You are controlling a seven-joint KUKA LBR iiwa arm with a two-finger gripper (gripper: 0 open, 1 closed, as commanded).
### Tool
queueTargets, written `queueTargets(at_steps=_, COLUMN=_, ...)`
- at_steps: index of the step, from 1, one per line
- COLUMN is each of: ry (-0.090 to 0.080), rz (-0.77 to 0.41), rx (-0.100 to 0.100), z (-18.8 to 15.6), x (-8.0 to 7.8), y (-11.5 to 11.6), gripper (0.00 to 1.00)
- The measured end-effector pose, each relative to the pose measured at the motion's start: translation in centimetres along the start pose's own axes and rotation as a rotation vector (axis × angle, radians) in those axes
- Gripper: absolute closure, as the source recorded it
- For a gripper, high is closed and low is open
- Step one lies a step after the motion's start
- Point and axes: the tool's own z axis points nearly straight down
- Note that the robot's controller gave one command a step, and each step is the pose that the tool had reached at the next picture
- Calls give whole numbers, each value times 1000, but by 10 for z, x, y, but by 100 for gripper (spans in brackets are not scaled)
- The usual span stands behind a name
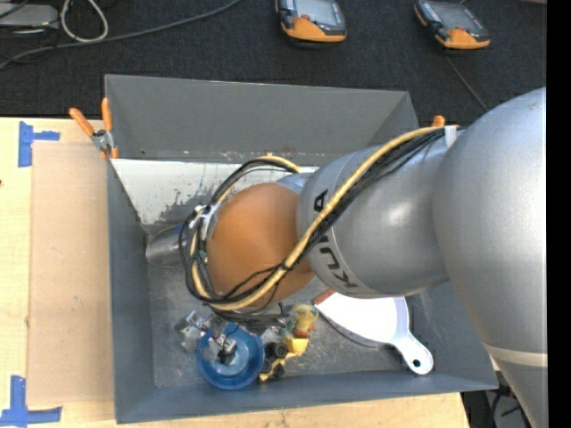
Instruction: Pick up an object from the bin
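Closest thing to the gripper point(217, 335) is one blue round dish-like piece point(230, 358), at the near side of the bin point(259, 114), left of centre. There's something small and metallic at its middle, which I can't identify. I can't tell whether the gripper is released or clenched, since the wrist's orange cover point(254, 239) sits right above it and blocks my line of sight. I see nothing held. Just left of the blue piece is one small silvery bit point(191, 328), and I can't make out whether it's a loose part. Just right of it sits one little clump of yellow, red and green toy bits point(296, 328), touching or nearly touching the blue rim. Further right is one white scoop point(370, 321), its handle with a hole in it pointing to the near right, its far edge tucked under the arm point(393, 221). One grey metal cylinder point(166, 246) lies at the left of the bin floor, beside the orange cover. A yellow cable and some black ones point(268, 285) loop round the cover. On the arm link I can read "KUKA", partly covered by the cables. Beyond the bin, on the dark surface, are two orange-and-grey handheld units point(310, 13), well apart from each other.
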Motion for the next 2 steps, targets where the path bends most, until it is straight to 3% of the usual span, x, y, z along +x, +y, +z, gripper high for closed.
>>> queueTargets(at_steps=1, ry=0, rz=2, rx=0, z=0, x=0, y=0, gripper=100)
queueTargets(at_steps=2, ry=0, rz=11, rx=-2, z=24, x=44, y=-41, gripper=100)
